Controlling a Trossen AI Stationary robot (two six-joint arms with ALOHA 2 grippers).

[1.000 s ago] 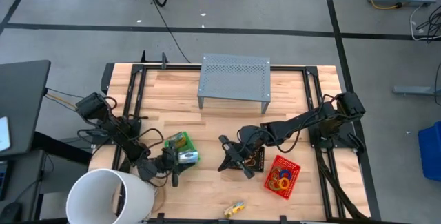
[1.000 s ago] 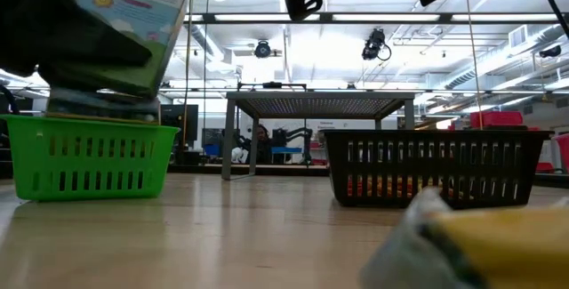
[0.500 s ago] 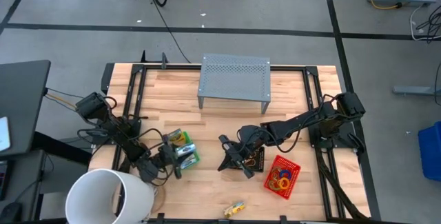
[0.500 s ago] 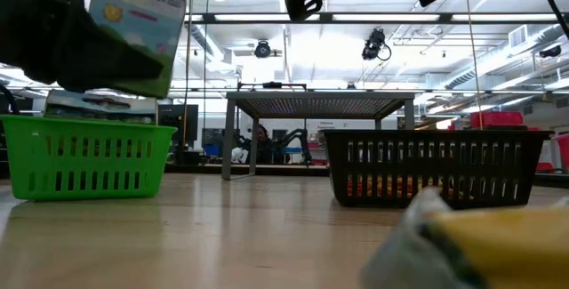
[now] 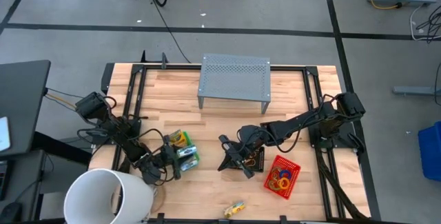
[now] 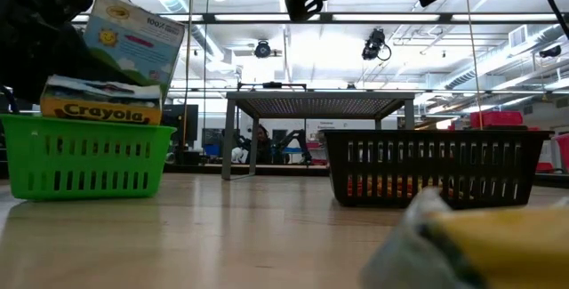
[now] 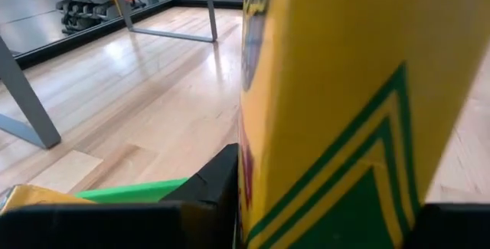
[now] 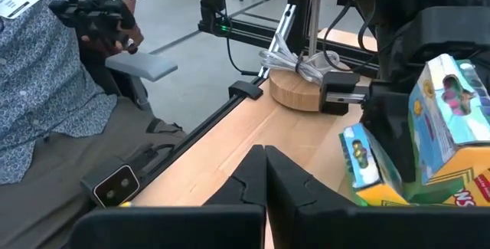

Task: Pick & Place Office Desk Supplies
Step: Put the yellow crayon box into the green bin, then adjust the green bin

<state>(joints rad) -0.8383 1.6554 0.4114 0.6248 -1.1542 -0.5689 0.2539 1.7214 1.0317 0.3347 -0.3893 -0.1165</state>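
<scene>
Bare wood lay open at the table's [image 5: 289,103] centre, your grey stand [image 5: 234,78] at 12 o'clock. Your left gripper [image 5: 170,160] clamped a crayon box [image 6: 133,42] above the green tray [image 6: 84,158], at 8 o'clock; another inside read "Crayola". The right wrist view showed the right gripper [image 8: 265,174] pinched shut, beside the black tray [image 6: 431,166].

Wooden table [image 5: 227,117]: grey stand [image 5: 234,79], green [image 5: 180,147], black [image 5: 256,160], red trays [image 5: 281,176].

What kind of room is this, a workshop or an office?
It looks like a robotics lab or large workshop. A wooden table in a black frame carries two robot arms, cables trail over the grey concrete floor, and a person sits close beside the table.
</scene>
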